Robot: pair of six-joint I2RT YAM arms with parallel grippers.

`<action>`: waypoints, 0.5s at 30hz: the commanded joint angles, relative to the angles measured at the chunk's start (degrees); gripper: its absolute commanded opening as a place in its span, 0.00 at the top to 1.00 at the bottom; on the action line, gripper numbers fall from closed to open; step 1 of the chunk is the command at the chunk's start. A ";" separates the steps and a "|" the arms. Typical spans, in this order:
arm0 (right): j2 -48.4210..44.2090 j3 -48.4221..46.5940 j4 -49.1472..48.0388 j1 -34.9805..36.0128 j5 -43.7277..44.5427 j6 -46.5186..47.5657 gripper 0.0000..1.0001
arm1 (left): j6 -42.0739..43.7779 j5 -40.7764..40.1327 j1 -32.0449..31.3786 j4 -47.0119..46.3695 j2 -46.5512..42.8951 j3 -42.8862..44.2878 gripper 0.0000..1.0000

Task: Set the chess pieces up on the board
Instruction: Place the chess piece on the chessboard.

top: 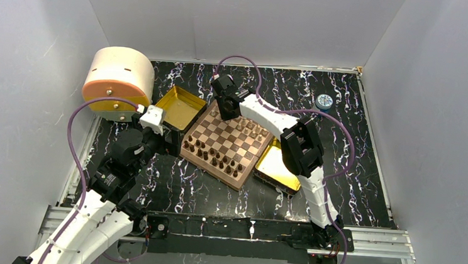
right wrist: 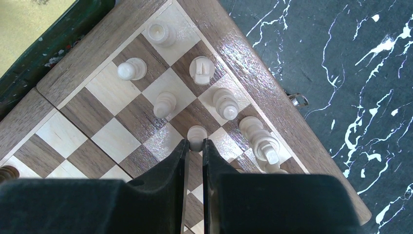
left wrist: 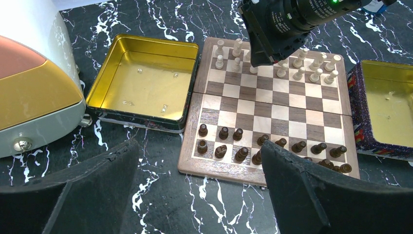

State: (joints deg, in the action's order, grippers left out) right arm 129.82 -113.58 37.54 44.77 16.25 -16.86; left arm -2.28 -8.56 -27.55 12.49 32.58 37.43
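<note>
The board (top: 229, 141) lies mid-table, turned at an angle. Dark chess pieces (left wrist: 241, 153) stand in two rows along its near side, and light ones (left wrist: 316, 73) along the far side. My right gripper (right wrist: 196, 143) hangs over the far left part of the board (right wrist: 253, 83), shut on the head of a light pawn (right wrist: 197, 133) that stands among other light pieces (right wrist: 164, 103). My left gripper (left wrist: 199, 146) is wide open and holds nothing, high over the table just off the board's near left edge (left wrist: 229, 173).
A gold tray (top: 180, 107) sits against the board's left side and another (top: 276, 164) against its right side. A round cream and orange appliance (top: 117, 82) stands at the back left. A small blue round object (top: 324, 101) lies at the back right.
</note>
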 commanded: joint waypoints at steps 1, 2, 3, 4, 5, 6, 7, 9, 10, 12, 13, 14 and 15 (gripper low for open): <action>1.20 -2.00 -1.57 -0.30 -0.61 -1.15 0.80 | 0.56 -0.06 0.13 -0.37 -0.16 0.63 0.07; 1.32 -2.00 -1.59 -0.30 -0.63 -1.15 0.80 | 0.55 -0.07 0.13 -0.40 -0.16 0.63 0.07; 1.39 -2.04 -1.55 -0.29 -0.54 -1.15 0.80 | 0.60 -0.06 0.13 -0.44 -0.21 0.63 0.07; 1.40 -2.08 -1.59 -0.24 -0.43 -1.15 0.80 | 0.61 -0.06 0.13 -0.38 -0.30 0.58 0.08; 1.48 -2.08 -1.64 -0.29 -0.42 -1.15 0.80 | 0.55 -0.06 0.13 -0.40 -0.25 0.61 0.08; 1.55 -2.13 -1.60 -0.30 -0.53 -1.15 0.80 | 0.56 -0.13 0.13 -0.40 -0.36 0.62 0.08; 1.57 -2.17 -1.59 -0.26 -0.45 -1.15 0.80 | 0.60 -0.14 0.13 -0.42 -0.45 0.63 0.08; 1.62 -2.17 -1.68 -0.38 -0.45 -1.15 0.80 | 0.60 -0.14 0.13 -0.43 -0.48 0.56 0.08; 1.66 -2.18 -1.68 -0.39 -0.48 -1.15 0.80 | 0.57 -0.14 0.13 -0.37 -0.47 0.62 0.08; 1.79 -2.29 -1.61 -0.39 -0.64 -1.00 0.80 | 0.57 -0.06 0.13 -0.38 -0.50 0.61 0.08; 1.90 -2.53 -1.41 -0.39 -0.61 -0.92 0.80 | 0.59 -0.06 0.13 -0.39 -0.45 0.62 0.08; 2.05 -2.67 -1.22 -0.39 -0.62 -0.89 0.80 | 0.57 -0.06 0.13 -0.41 -0.36 0.63 0.08; 2.10 -2.82 -1.12 -0.35 -0.65 -0.89 0.80 | 0.54 0.01 0.13 -0.38 -0.29 0.63 0.08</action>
State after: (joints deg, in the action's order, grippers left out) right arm 130.15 -113.89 37.17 44.64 15.94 -17.58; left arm -2.13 -8.54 -27.55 12.49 32.56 37.43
